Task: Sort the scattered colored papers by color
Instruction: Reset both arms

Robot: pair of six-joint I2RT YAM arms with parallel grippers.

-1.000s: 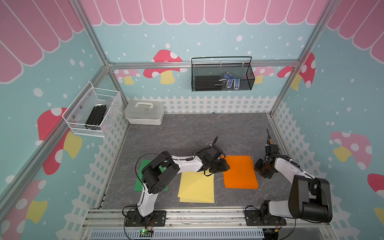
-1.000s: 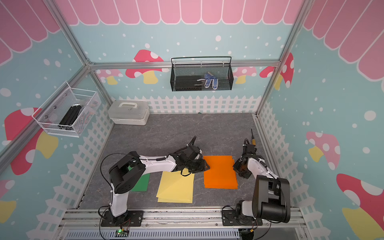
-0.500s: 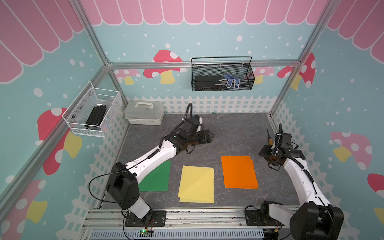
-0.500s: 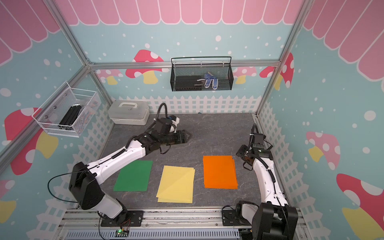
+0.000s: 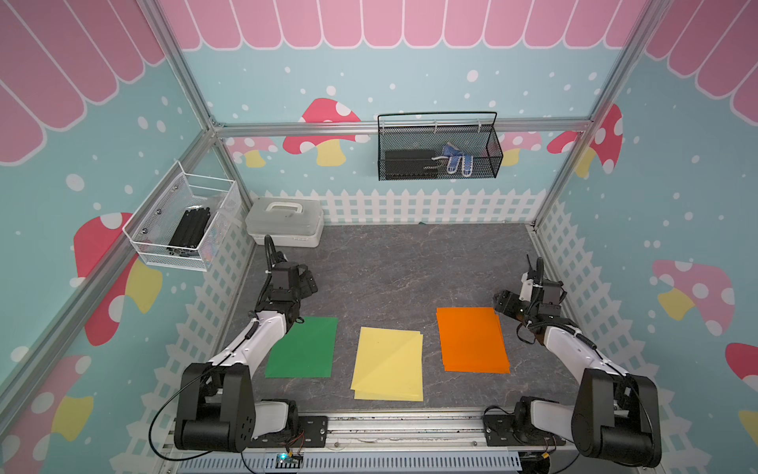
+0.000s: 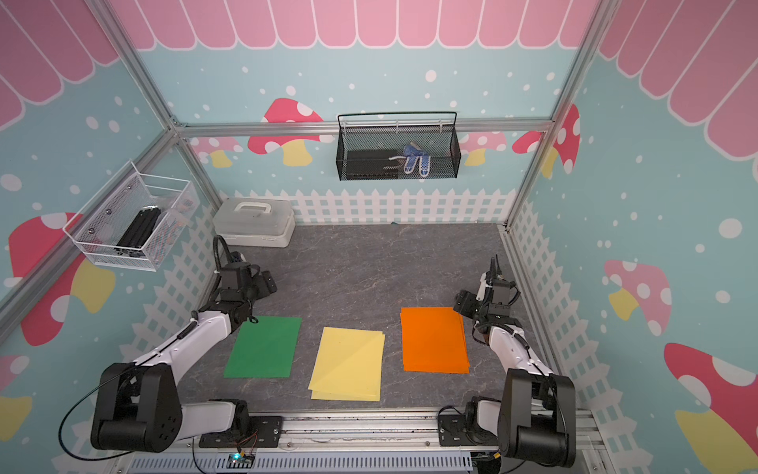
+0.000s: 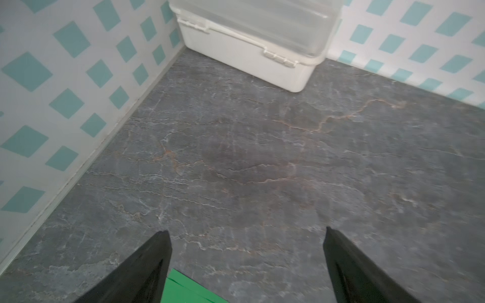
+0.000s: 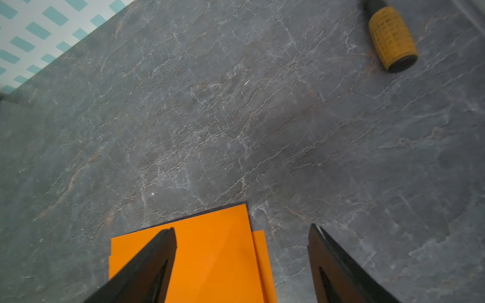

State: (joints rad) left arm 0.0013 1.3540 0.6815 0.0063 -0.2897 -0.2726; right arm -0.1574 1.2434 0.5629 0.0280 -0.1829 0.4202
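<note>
Grey slate worktop (image 5: 389,262) inside the mushroom-wallpaper booth, and the sort looks done from where I'm sitting. Green papers (image 5: 305,349) are on the robot's left, yellow papers (image 5: 389,363) in the middle and orange papers (image 5: 471,340) on the right. That's three separate piles in a row along the near edge, none touching. The yellow and orange piles are a bit fanned, with lower sheets peeking out at the edges.

Big change from a second ago: both arms were folded in over the row. The left one reached across to the gap between yellow and orange and hid most of the green. Half a second ago it was stretched toward the back wall. Now the left arm (image 5: 262,332) has swung over by the left wall, with its forearm crossing only the green pile's far-left corner. Its jaws hang over bare slate just behind that pile, facing the white lidded box (image 7: 249,44) in the back corner. They're spread wide with nothing in them.

The right arm (image 5: 574,349) moved less. Its jaws hover at the orange pile's far-right corner, also released and gripping nothing. In the wrist view one jaw overlaps the orange corner, but I can't tell if it touches. A yellow-handled tool (image 8: 392,39) lies further back on the slate. The papers themselves haven't shifted.
</note>
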